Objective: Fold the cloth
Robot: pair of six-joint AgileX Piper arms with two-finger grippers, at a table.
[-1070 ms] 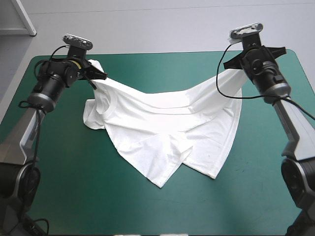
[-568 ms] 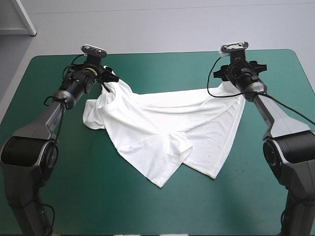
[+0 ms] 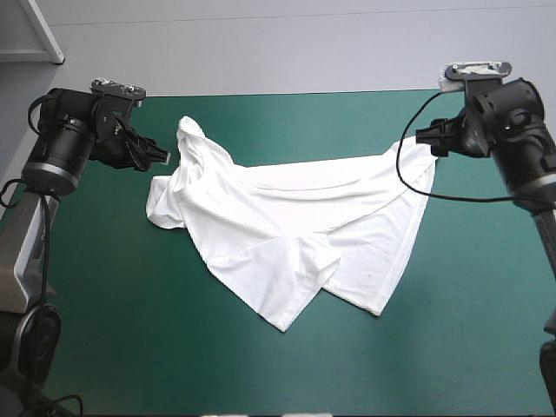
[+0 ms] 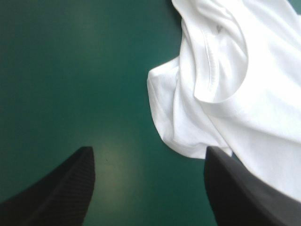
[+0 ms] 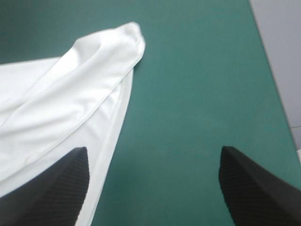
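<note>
T-shirt (image 3: 295,217) rumpled on teal-green cover (image 3: 130,330); left pincer (image 4: 149,149), right pincer (image 5: 154,148) gaping.

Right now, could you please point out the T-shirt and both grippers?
T-shirt (image 3: 295,217): high view, middle of its body.
left gripper (image 4: 148,148): left wrist view, midway between open fingertips.
right gripper (image 5: 154,148): right wrist view, midway between open fingertips.

A table (image 3: 287,92) with a teal-green cover (image 3: 130,347) held one white T-shirt (image 3: 295,217), lying rumpled and partly spread across its middle.

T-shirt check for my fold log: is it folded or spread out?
Spread out, rumpled, not folded: the T-shirt lies wide across the table, no neat bundle.
</note>
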